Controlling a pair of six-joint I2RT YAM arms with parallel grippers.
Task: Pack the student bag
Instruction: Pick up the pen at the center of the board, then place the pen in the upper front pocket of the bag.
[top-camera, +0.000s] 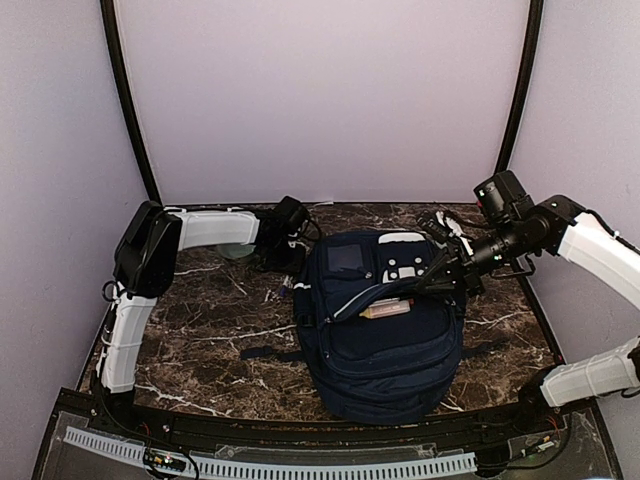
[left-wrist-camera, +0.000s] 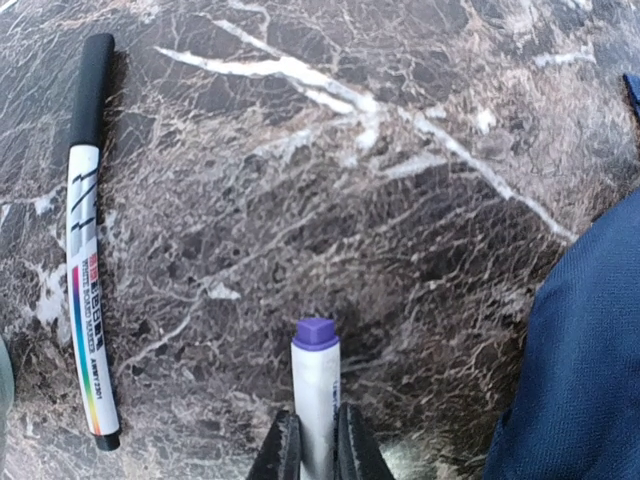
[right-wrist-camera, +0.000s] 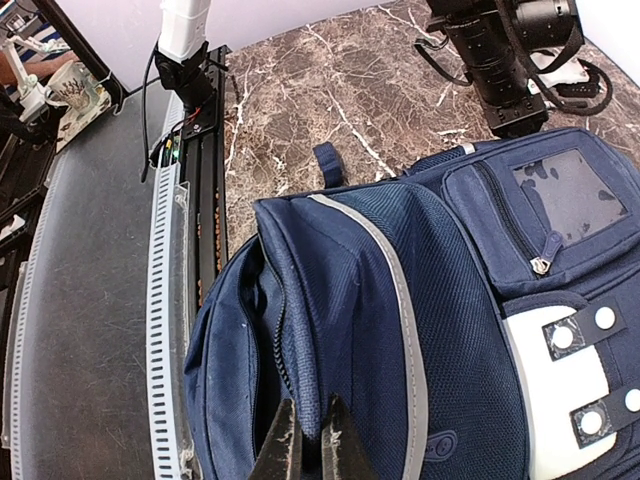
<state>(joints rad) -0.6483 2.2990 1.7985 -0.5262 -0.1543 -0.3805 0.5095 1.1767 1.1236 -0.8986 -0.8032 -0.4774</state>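
While the large navy blue fabric student bag (top-camera: 380, 350) lies front-up in the middle of the dark marble-patterned table (top-camera: 210, 330), its main zip gapes. A pale flat item (top-camera: 387, 309) shows inside, too small to identify, so packing looks under way. The right gripper (right-wrist-camera: 308, 440) has its fingers nearly together, pinching the flap at the bag's opening and holding it up. Just left of the bag, the left gripper (left-wrist-camera: 318, 445) clamps narrowly on a white marker with a purple cap (left-wrist-camera: 316, 390). Farther left of the bag lies a white marker with a black cap and rainbow stripe (left-wrist-camera: 85, 250), untouched. Both pens appear left to go in, and zipping the bag shut would likely follow.
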